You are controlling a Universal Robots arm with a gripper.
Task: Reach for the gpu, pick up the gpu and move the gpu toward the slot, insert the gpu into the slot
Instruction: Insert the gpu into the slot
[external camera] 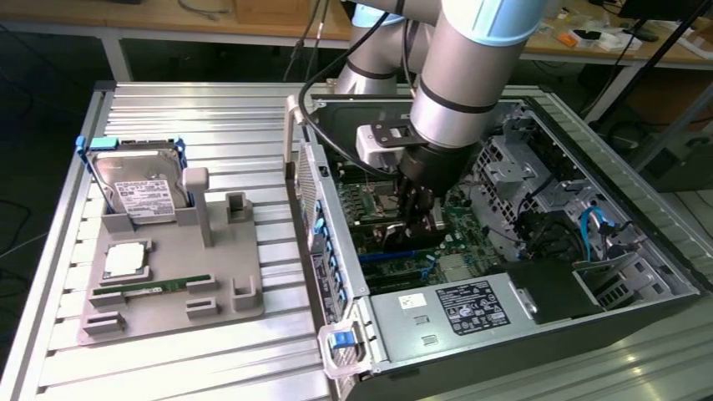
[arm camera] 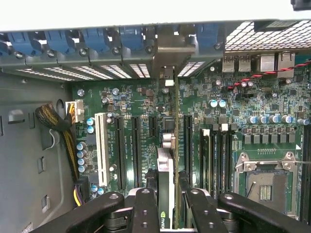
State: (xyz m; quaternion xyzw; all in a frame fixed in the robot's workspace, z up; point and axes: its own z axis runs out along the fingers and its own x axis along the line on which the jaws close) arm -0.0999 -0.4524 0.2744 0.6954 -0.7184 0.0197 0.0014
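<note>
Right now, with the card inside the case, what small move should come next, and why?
Probably ease straight down: the fingers grip the gpu edge-on over the motherboard, parallel to its black connector strips. Whether it is seated cannot be told.

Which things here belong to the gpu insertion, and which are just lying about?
Job in hand: gpu, held in the gripper; blue slot on the motherboard.
Lying about: hard drive, memory stick and processor chip on the grey holder; processor socket.
</note>
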